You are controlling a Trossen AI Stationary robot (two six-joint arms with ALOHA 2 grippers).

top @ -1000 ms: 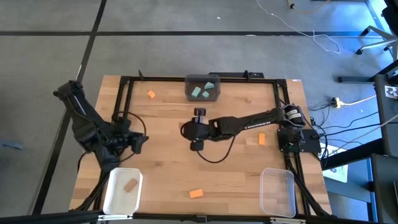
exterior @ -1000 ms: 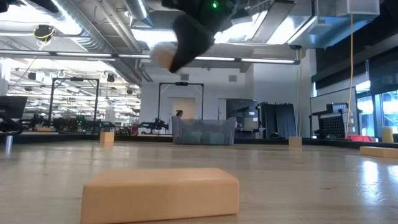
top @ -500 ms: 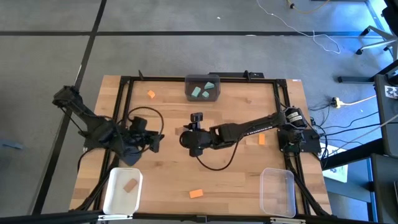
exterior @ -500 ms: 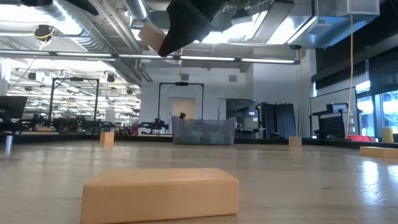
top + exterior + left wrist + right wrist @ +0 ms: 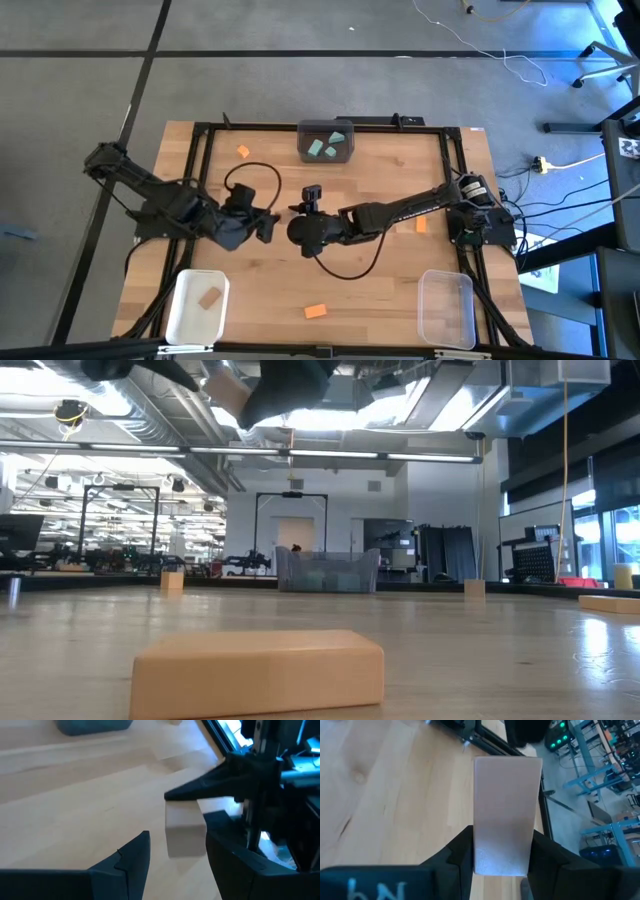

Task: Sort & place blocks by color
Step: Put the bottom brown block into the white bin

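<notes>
Near the middle of the bench [image 5: 400,290] the two arms meet. The right gripper [image 5: 500,857] is clenched on a pale tan block [image 5: 506,815] and holds it up in the air — the block stands out past the fingertips, with one finger on each of its long sides. The left gripper [image 5: 175,852] is just beside it with its fingers spread apart, and the same block sits just ahead of their tips; I cannot tell if they touch it. Other blocks are spread around: teal blocks [image 5: 322,147] in the dark grey bin [image 5: 303,150] at the far edge, a tan block [image 5: 209,297] in the white bin [image 5: 186,325] at the near left corner, an orange block [image 5: 316,312] near the near edge, another orange block [image 5: 243,152] toward the far left, and a third orange block [image 5: 421,224] by the right side. The clear bin [image 5: 446,306] is at the near right corner.
</notes>
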